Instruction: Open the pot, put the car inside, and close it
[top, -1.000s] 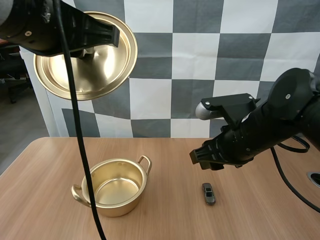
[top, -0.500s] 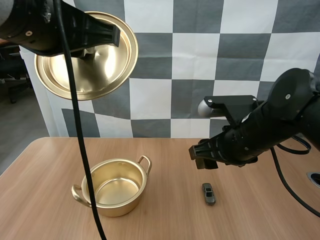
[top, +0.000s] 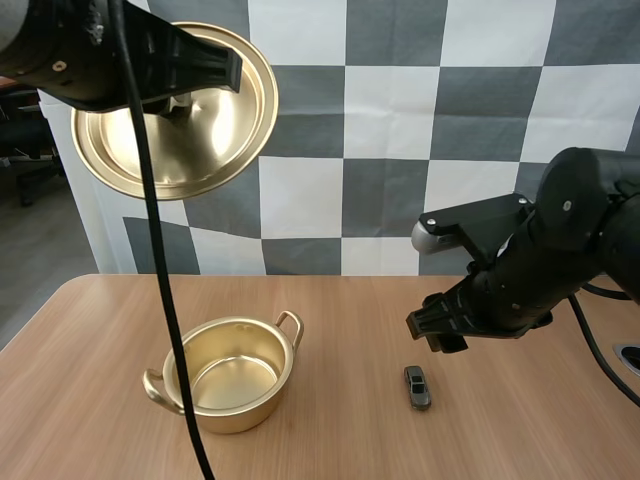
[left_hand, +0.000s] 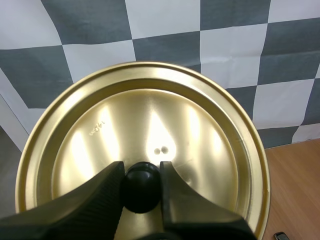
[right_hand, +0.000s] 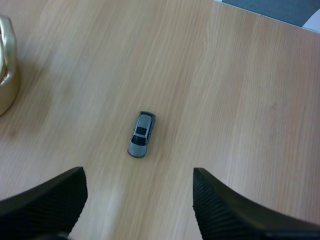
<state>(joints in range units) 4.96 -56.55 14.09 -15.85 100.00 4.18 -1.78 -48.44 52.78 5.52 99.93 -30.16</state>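
Note:
The golden pot (top: 231, 372) stands uncovered on the wooden table. Its golden lid (top: 180, 112) hangs high over the table's left side, held by my left gripper (left_hand: 142, 186), which is shut on the lid's black knob (left_hand: 142, 185). A small grey toy car (top: 417, 387) lies on the table to the right of the pot. My right gripper (top: 435, 330) hovers well above the car. In the right wrist view its fingers stand wide apart, open, with the car (right_hand: 141, 134) on the table ahead of them and one pot handle (right_hand: 7, 60) off to the side.
The table's right edge (top: 625, 355) carries a round fitting near my right arm. Bare wood lies between the pot and the car and in front of both.
My right gripper has shifted to the right and come lower, closer over the car. The left arm and lid have hardly moved.

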